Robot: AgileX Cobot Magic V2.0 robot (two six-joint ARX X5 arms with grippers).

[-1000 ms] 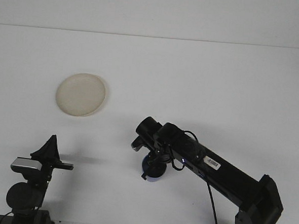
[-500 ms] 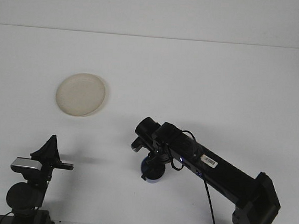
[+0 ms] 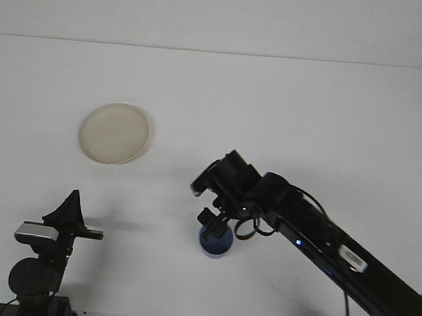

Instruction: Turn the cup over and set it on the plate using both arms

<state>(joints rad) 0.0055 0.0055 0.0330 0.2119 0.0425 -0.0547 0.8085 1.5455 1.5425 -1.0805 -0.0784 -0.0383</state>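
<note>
A small blue cup [image 3: 215,246] is on the white table, just below the middle of the front view. My right gripper [image 3: 214,225] has lifted off it and is opening above it; the fingers cover part of the rim. The cream round plate [image 3: 115,133] lies flat at the upper left, well away from the cup. At the lower left, my left gripper [image 3: 73,198] points upward, shut and holding nothing, far from both cup and plate.
The right arm [image 3: 320,240] stretches from the lower right corner across the table to the cup. The left arm's base and wrist camera [image 3: 38,233] stand at the bottom left edge. The table's far edge runs across the top.
The right arm has lifted at the elbow and its wrist has turned over the cup, which is now more exposed below the fingers. The left arm and the plate have not moved.
</note>
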